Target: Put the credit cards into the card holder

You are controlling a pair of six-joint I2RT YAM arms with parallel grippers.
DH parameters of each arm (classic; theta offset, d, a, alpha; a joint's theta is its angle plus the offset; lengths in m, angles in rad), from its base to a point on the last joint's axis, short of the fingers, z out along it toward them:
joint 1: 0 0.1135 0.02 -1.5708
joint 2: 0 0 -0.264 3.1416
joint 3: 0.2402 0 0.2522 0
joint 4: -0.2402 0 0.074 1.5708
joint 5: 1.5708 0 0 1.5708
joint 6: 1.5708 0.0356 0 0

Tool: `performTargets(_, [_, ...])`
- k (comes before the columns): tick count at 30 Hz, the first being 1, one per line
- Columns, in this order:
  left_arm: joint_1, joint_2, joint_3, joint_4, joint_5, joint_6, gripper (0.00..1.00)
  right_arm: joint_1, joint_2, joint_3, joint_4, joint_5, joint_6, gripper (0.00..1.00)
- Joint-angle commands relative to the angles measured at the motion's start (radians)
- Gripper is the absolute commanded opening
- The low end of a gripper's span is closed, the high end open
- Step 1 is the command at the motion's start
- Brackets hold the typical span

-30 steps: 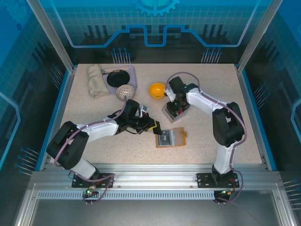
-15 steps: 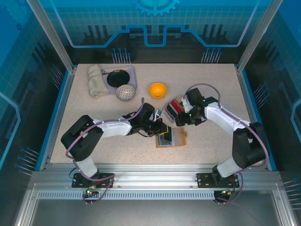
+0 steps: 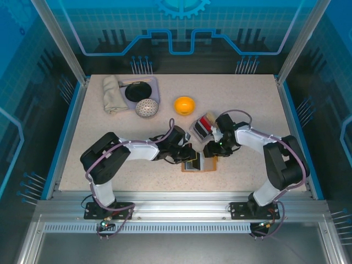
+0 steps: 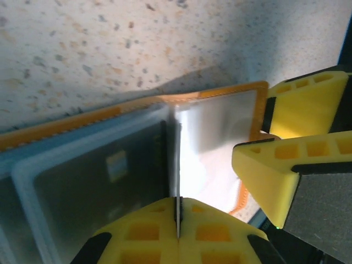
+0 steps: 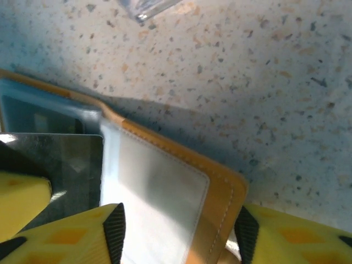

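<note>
Nearest the arm bases, one tan-orange leather bifold card holder (image 3: 208,164) lies open on the speckled table (image 3: 247,104). The left gripper (image 3: 191,159) is clenched on one thin black plastic credit card (image 5: 55,157) standing on edge over the holder's clear pockets, and the right gripper (image 3: 212,149) has its jaws spread astride the holder's corner. Beyond sit one grey slotted tray (image 3: 196,131) and one orange bowl (image 3: 184,104); its cards are too small to count.

Left arm (image 3: 137,149) reaches low toward table centre; left gripper (image 4: 177,223) clamped tight on thin card (image 5: 55,159). Right arm (image 3: 258,140) folds inward; right gripper (image 5: 179,225) jaws apart, just beside left gripper.
</note>
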Motion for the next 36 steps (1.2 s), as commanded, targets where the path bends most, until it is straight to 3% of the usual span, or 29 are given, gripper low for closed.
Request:
performTargets(1, [-0.010, 0.028, 0.012, 0.018, -0.043, -0.002, 0.00, 0.004, 0.034, -0.030, 0.015, 0.004, 0.021, 0.47])
performTargets(6, [-0.013, 0.041, 0.013, 0.017, -0.051, -0.002, 0.00, 0.004, 0.055, -0.046, 0.029, 0.013, 0.032, 0.29])
performTargets(10, [-0.016, 0.060, 0.025, 0.024, -0.042, -0.006, 0.00, 0.004, 0.055, -0.061, 0.055, -0.012, 0.048, 0.22])
performTargets(28, [-0.036, 0.094, 0.024, 0.084, -0.024, -0.030, 0.03, 0.004, 0.081, -0.067, 0.067, -0.028, 0.058, 0.20])
performTargets(36, [-0.036, 0.086, -0.013, 0.044, -0.072, -0.069, 0.18, 0.002, 0.078, -0.068, 0.066, -0.024, 0.058, 0.20])
